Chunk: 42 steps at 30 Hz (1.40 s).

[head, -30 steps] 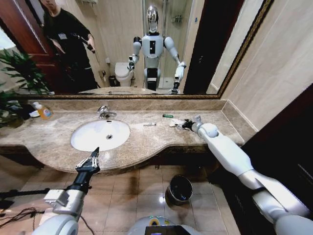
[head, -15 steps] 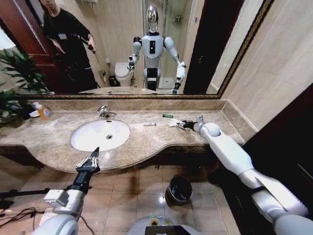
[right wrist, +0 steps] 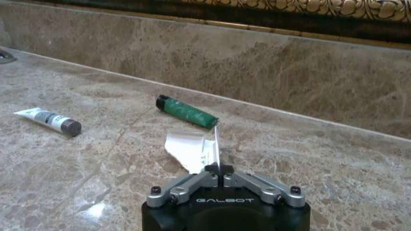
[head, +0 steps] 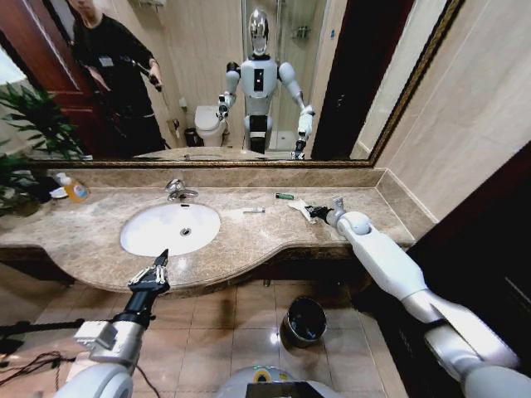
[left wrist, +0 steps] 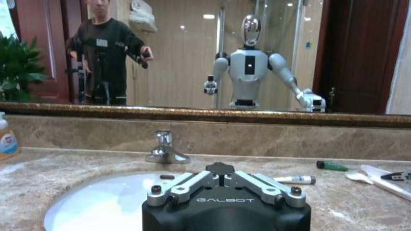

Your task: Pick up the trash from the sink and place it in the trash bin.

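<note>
3 things could spoil this from here, taken nearest first. The trash bin stands on the floor at about 5 o'clock of the sink, below the counter's edge and well apart from the scrap in hand. Its mouth is narrow, so a release off centre would likely land on the tiles. Next, the grip itself: the crumpled white wrapper is thin and caught by 1 edge only, so a quick swing could pull it out of the pinch. Farthest, the loose pieces lie on the marble, not in the basin: the white tube sits at 9 o'clock of the right gripper, between it and the sink. The tiny green piece lies at 11 o'clock, nearer the back wall. A trailing corner of the wrapper might brush the green piece – it lies just beside it.

The right gripper sits low over the counter at 3 o'clock of the sink, its jaws closed tight on the wrapper's raised edge. The rest of the sheet hangs or lies beyond the tips (whether it has cleared the marble I cannot tell). The left gripper waits at 6 o'clock of the sink, in front of the counter's edge, touching nothing.
</note>
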Available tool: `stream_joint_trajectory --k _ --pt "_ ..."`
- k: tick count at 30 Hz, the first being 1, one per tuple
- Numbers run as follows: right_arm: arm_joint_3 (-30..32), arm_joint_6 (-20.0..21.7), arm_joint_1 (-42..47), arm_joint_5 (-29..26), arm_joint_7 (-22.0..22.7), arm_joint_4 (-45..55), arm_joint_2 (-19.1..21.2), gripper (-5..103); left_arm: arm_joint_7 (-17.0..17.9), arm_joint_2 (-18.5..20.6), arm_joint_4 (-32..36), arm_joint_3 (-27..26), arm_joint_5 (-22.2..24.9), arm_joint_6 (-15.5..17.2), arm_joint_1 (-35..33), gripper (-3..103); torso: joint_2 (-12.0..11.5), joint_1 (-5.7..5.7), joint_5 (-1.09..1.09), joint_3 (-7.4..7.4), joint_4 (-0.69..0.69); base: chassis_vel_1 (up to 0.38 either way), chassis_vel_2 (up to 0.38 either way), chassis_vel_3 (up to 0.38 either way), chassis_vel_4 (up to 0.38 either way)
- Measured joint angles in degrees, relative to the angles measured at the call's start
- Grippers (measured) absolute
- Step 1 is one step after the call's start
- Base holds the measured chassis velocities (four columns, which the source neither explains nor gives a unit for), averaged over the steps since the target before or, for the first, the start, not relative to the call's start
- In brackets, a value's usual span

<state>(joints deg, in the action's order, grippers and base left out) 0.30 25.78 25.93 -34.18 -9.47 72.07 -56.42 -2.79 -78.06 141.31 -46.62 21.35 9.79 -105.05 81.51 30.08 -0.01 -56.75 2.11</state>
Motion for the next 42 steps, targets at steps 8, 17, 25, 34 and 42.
stream_joint_trajectory --k 8,17,25,34,42 --pt "0.36 -0.37 1.02 -0.04 0.93 0.85 -0.48 0 0.00 0.00 0.00 0.00 0.00 0.00 0.00 0 0.00 0.00 0.00 0.00 0.00 0.000 0.000 0.000 0.000" --pt "0.77 -1.92 2.45 -1.77 4.95 2.89 -0.77 0 0.00 0.00 0.00 0.00 0.00 0.00 0.00 0 0.00 0.00 0.00 0.00 0.00 0.000 0.000 0.000 0.000" --pt "3.13 -9.62 7.20 -3.28 9.28 6.89 -0.24 0 0.00 0.00 0.00 0.00 0.00 0.00 0.00 0 0.00 0.00 0.00 0.00 0.00 0.000 0.000 0.000 0.000" --pt "9.20 -19.97 15.24 -4.75 10.00 12.55 0.09 0 0.00 0.00 0.00 0.00 0.00 0.00 0.00 0 0.00 0.00 0.02 0.00 0.01 0.000 0.000 0.000 0.000" --pt "15.51 -24.16 27.38 -3.66 10.38 20.75 1.11 0 -0.03 0.01 0.00 0.00 0.00 0.00 0.00 0 0.00 -0.01 0.01 0.00 0.00 0.000 0.000 0.000 0.000"
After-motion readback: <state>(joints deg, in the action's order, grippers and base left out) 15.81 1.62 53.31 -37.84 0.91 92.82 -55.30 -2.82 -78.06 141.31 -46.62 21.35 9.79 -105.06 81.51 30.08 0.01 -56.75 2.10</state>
